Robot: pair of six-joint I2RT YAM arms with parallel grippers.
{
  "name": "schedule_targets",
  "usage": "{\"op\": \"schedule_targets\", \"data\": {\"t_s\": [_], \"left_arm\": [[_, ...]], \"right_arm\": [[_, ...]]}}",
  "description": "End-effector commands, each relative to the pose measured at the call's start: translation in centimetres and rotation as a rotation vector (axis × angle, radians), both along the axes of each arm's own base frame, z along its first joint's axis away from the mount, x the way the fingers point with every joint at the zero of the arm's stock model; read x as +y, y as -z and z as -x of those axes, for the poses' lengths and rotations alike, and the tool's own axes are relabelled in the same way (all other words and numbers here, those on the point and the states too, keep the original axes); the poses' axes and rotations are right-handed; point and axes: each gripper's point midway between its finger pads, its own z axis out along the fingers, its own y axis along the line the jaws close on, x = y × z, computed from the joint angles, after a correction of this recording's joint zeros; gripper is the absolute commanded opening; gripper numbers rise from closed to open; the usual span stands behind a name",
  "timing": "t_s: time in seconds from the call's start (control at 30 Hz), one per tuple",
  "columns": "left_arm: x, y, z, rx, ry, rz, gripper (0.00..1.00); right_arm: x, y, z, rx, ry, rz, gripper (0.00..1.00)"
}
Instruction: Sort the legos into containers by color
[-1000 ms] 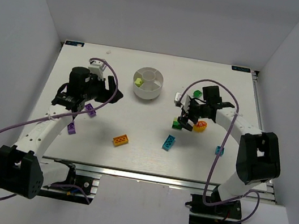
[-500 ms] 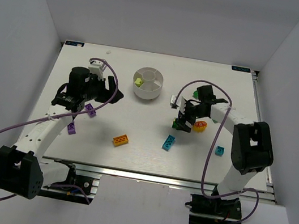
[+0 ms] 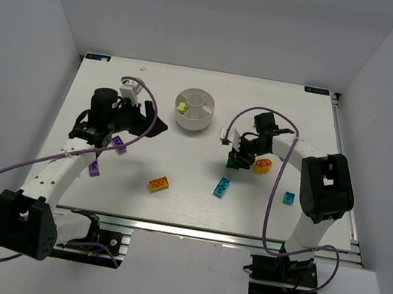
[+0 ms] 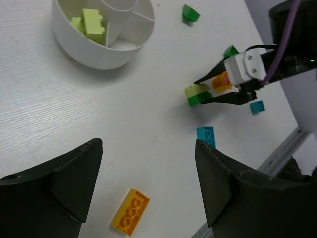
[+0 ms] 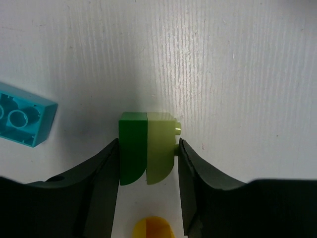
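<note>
The right pincer is down on the surface and closed around a two-tone brick, one half dark green and the other lime. One finger lies against the green face and the other against the lime face, and the brick is not yet lifted. It lies to the right of the white bowl and well apart from it. A cyan brick is just off to one side, and a round yellow-orange piece is close by on the right. The left pincer hangs released, its fingers spread wide with nothing between them, looking over the bowl, where lime bricks already sit in one compartment. The brick should be light, rigid and rather slick, so the flat outer walls are the sensible place to hold it. Squeezing across the join, as here, ought to keep the halves pressed together (a grip on the studded face would probably slip). Because the piece carries two colours, it is unclear which compartment it belongs in. The lime one seems the likelier guess, unless the halves come apart.
</note>
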Motion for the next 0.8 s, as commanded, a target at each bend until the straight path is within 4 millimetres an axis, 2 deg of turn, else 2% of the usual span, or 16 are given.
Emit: {"op": "schedule_targets", "data": {"t_s": [0.0,0.13,0.2,0.23,0.27,0.33,0.37,0.47,0.53,0.63,0.7,0.77], "left_arm": [[-2.2,-1.2,1.1,-0.019,0.133,0.095,0.85],[-4.5,-0.6,1.9,0.06,0.241,0.23,0.86],[-5.4,0.0,2.2,0.092,0.275,0.269,0.86],[-6.0,1.1,2.2,0.151,0.281,0.284,0.86],[-6.5,1.4,2.2,0.174,0.289,0.289,0.85],[-7.6,1.7,2.5,0.218,0.316,0.299,0.85],[-8.7,2.4,3.0,0.261,0.343,0.296,0.85],[-11.1,2.0,3.4,0.293,0.379,0.322,0.85],[-12.4,1.2,3.6,0.301,0.396,0.357,0.85],[-14.4,1.0,4.0,0.321,0.419,0.371,0.85],[-15.5,0.6,4.4,0.324,0.442,0.381,0.85],[-16.0,-0.3,4.4,0.301,0.449,0.396,0.85]], "right_arm": [[0.4,-1.0,-0.2,-0.035,-0.042,-0.004,0.42],[0.3,-2.0,0.1,-0.062,-0.056,-0.016,0.34],[0.6,-3.9,0.2,-0.111,-0.065,-0.045,0.34],[0.7,-4.6,0.5,-0.118,-0.067,-0.066,0.34],[1.1,-6.7,0.7,-0.164,-0.076,-0.098,0.33],[1.7,-9.2,1.3,-0.202,-0.086,-0.151,0.33],[2.1,-11.2,1.9,-0.256,-0.101,-0.179,0.33],[3.0,-14.5,3.3,-0.367,-0.145,-0.209,0.32],[4.3,-15.6,4.8,-0.367,-0.19,-0.224,0.3],[5.2,-16.7,6.4,-0.382,-0.224,-0.231,0.3],[5.6,-16.4,7.5,-0.371,-0.251,-0.221,0.3],[5.3,-16.0,7.8,-0.385,-0.253,-0.194,0.3]]}}
